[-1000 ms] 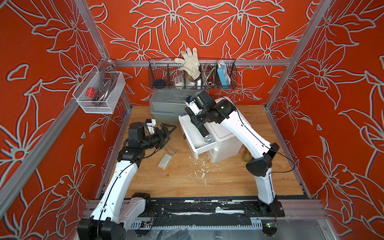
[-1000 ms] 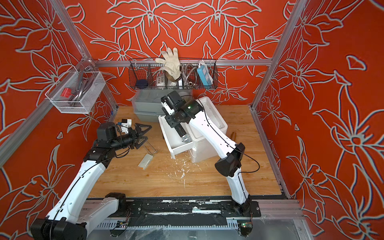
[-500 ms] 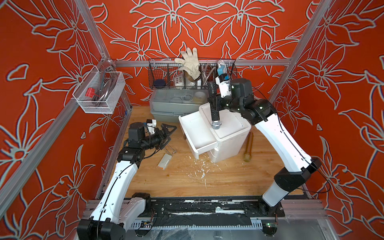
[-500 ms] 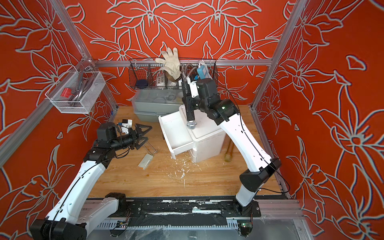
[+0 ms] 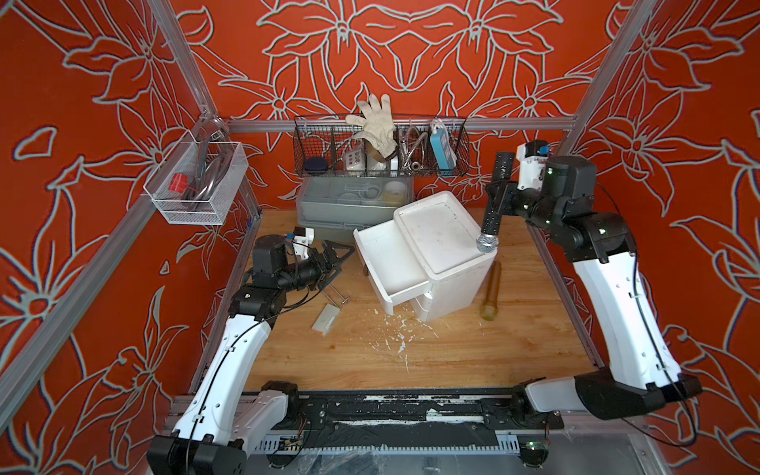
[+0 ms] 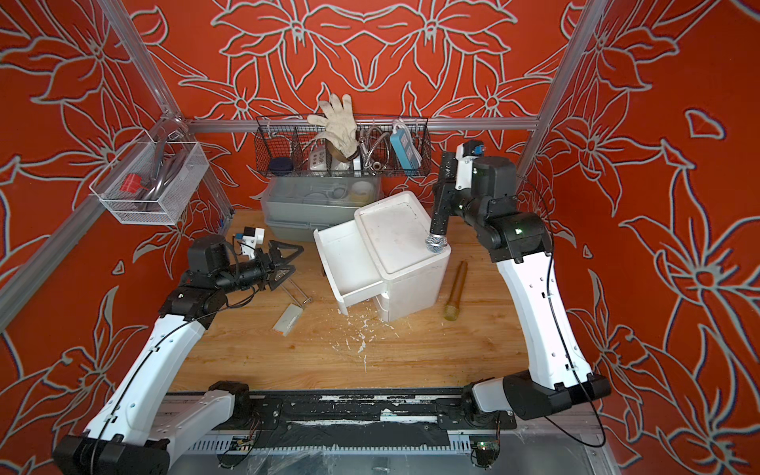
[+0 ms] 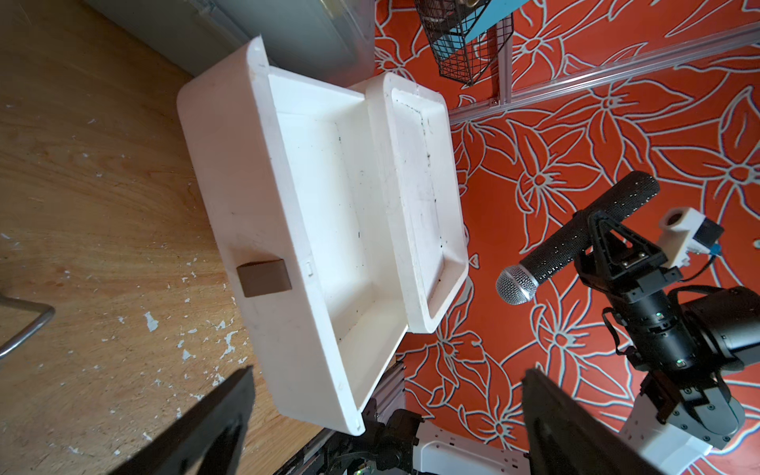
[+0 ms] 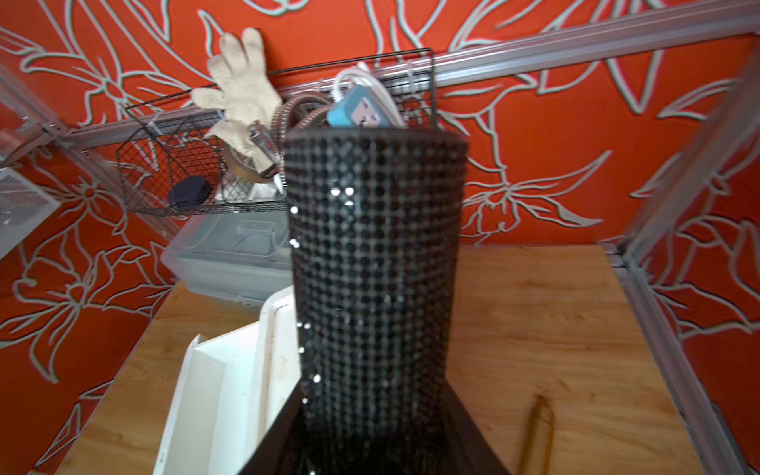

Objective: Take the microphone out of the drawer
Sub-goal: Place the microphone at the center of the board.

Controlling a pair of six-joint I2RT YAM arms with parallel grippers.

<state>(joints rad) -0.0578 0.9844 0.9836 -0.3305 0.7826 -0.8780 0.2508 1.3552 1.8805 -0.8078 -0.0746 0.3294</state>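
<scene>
Both top views: right gripper point(image 5: 499, 193) pinches black studded microphone point(image 5: 490, 224), now swung three o'clock of white plastic drawer point(image 5: 382, 263); left gripper point(image 5: 340, 259) spread wide.

Right claw point(image 5: 502, 193) swung the microphone point(image 5: 491, 220) rightward, seemingly clear of the drawer point(image 5: 395, 263).

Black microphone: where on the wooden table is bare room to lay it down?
Widest bare patch: wooden table between the white drawer cabinet and the black base rail. Smaller one: between the brown cylinder and the table's right edge. Crowded: between cabinet and left hand, with a white block and metal wire loop.
</scene>
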